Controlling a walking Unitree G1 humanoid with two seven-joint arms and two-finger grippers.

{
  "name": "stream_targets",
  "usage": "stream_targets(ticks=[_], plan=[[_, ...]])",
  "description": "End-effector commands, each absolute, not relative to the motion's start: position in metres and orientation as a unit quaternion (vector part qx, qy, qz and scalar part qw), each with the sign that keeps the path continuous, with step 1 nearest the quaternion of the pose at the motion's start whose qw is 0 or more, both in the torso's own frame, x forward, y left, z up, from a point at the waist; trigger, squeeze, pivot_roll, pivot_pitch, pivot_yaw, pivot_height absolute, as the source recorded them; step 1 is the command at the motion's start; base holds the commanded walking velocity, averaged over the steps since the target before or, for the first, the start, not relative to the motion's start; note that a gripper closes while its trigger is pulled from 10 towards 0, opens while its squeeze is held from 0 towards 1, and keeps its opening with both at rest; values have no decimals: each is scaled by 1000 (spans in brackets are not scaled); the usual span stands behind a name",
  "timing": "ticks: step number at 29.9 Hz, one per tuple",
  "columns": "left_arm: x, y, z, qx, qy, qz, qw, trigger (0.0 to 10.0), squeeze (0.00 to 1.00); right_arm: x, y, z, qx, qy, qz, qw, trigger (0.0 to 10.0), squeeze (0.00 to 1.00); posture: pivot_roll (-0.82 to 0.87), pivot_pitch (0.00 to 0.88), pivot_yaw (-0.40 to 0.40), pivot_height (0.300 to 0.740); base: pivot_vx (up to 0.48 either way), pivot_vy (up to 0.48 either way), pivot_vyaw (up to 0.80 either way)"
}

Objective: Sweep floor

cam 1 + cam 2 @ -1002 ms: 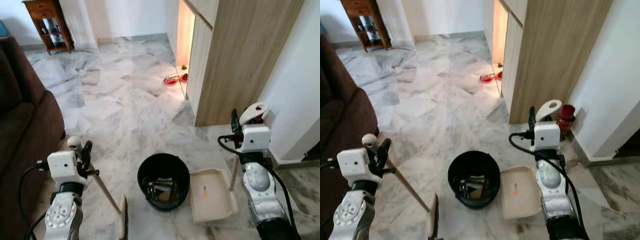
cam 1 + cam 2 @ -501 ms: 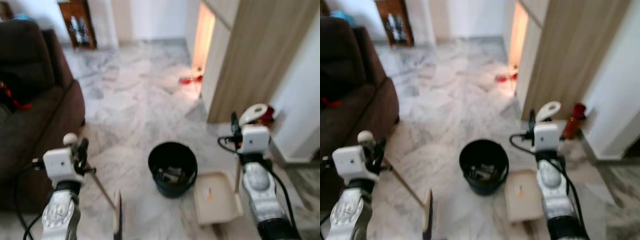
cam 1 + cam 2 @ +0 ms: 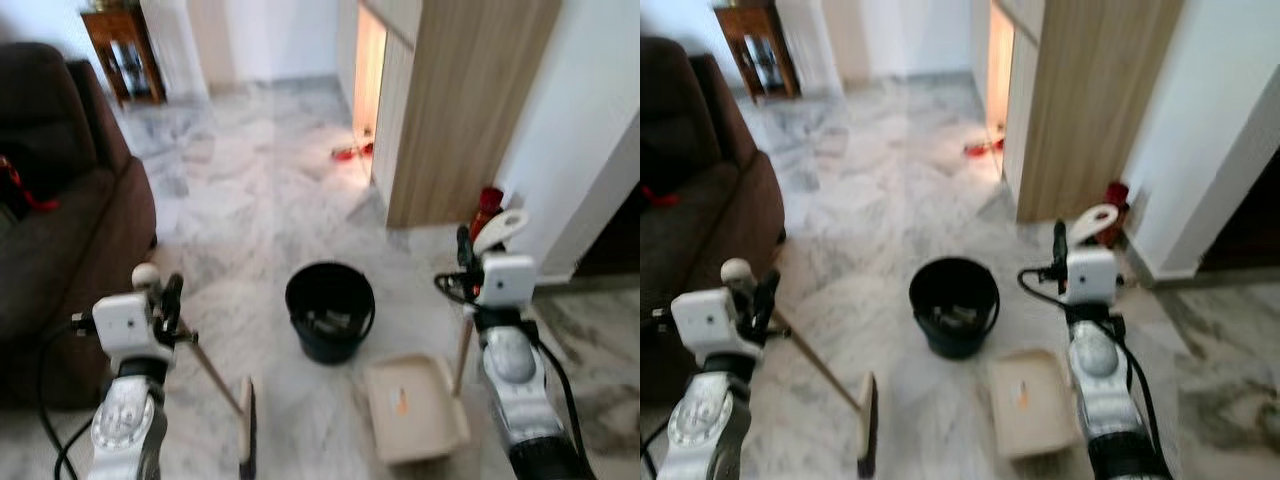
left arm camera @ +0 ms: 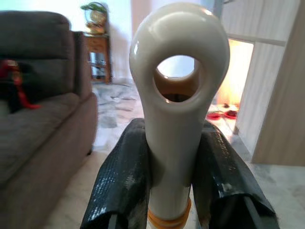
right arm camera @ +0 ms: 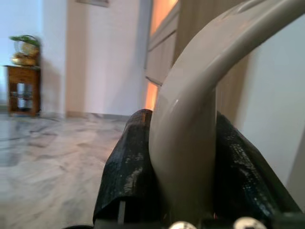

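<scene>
On the marble floor (image 3: 250, 210) before the robot stands a black bucket (image 3: 330, 311) holding dark debris, with a cream dustpan (image 3: 414, 407) lying just beside it toward the robot's right; an orange mark on the pan's tray is too small to read, and no other writing is legible. Left gripper (image 4: 174, 176): both black fingers (image 4: 121, 186) pressed against the cream, ring-ended top of the broom handle (image 4: 176, 95), closed on it; in the head views the wooden shaft slants down from this gripper to the broom head (image 3: 245, 440), which rests on the floor near the bucket on the robot's left. Right gripper (image 5: 183, 171): fingers clamped on either side of the curved cream dustpan handle (image 5: 200, 105), whose upright shaft (image 3: 462, 352) runs down to the pan. Left of the scene, a dark brown sofa (image 3: 50, 230) carries a red item (image 3: 15, 185). Behind the bucket rises a wood-panelled cabinet (image 3: 450, 100) with a lit gap; red bowls (image 3: 348, 152) sit on the floor by it, and a red object (image 3: 487, 208) stands at the wall. A small wooden side table (image 3: 120, 45) stands at the far end.
</scene>
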State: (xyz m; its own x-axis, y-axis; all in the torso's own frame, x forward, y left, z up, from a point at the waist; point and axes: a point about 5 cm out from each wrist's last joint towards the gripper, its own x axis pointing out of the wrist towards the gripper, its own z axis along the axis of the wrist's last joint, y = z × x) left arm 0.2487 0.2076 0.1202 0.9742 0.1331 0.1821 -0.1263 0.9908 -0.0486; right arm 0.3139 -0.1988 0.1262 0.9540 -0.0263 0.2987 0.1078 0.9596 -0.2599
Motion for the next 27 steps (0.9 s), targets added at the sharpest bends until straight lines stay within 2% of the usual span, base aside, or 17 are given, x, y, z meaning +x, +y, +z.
stream_targets(ticks=[1, 8, 11, 27], plan=[[248, 212, 127, -4, -108, 71, 992, 10000, 0, 315, -195, 134, -128, -168, -33, 977, 10000, 0, 96, 12, 60, 740, 0, 0, 0], [249, 213, 129, 0, -114, 70, 991, 10000, 0, 312, -191, 141, -96, -179, -41, 978, 10000, 0, 92, 0, 58, 740, 0, 0, 0], [251, 213, 131, 2, -117, 68, 991, 10000, 0, 310, -190, 145, -60, -183, -52, 980, 10000, 0, 89, 0, 60, 740, 0, 0, -800], [257, 208, 130, 3, -113, 42, 993, 10000, 0, 306, -168, 172, -66, -227, -8, 972, 10000, 0, 76, 0, 62, 740, 0, 0, -800]])
